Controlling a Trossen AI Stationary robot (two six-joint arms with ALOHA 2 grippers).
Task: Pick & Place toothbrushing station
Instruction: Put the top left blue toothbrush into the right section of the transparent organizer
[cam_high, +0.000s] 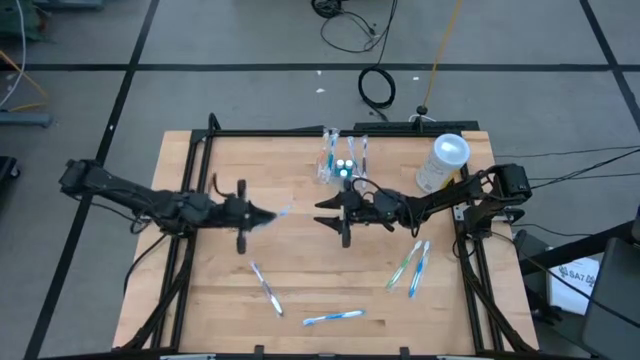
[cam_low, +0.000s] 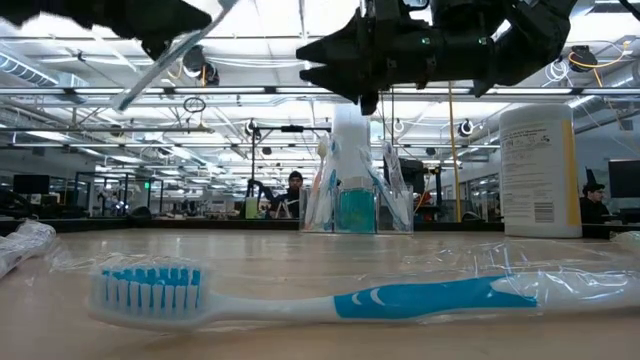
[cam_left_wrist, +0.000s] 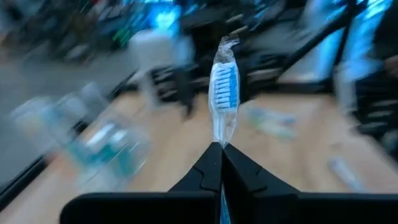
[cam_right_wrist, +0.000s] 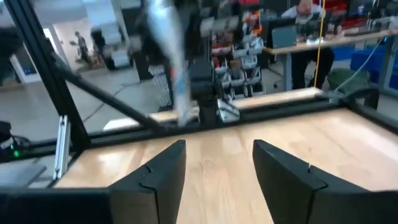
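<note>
The toothbrushing station (cam_high: 340, 160) stood upright near the far edge of the wooden bench (cam_high: 300, 270), roughly at the middle of its width, with toothbrushes standing in its clear compartments and a blue-green glow low in its centre; in the low view it (cam_low: 352, 195) showed as a see-through holder behind the foreground clutter. Just to its right, near the bench's far right corner, stood a whitish cylinder (cam_high: 443, 163) with a round white top. The left pincer (cam_high: 262, 214) hung over the bench left of centre, its fingers pressed together on a wrapped toothbrush (cam_left_wrist: 224, 87) whose blue-and-white bristle head stuck out ahead of the fingertips, well apart from the station. The right pincer (cam_high: 330, 212) hovered near the middle of the bench, just in front of the station and not touching it; in the right wrist view its two dark fingers (cam_right_wrist: 158, 171) stood clearly apart with nothing between them. Other wrapped toothbrushes lay flat on the bench: one (cam_high: 266, 288) toward the near left, one (cam_high: 333, 317) close to the near edge, and a pair (cam_high: 411, 265) side by side at the right below the right arm. In the low view a blue-handled toothbrush (cam_low: 320, 298) in clear wrapping lay across the foreground. Beyond the bench, people (cam_low: 293, 190) sat at workstations in the room.
</note>
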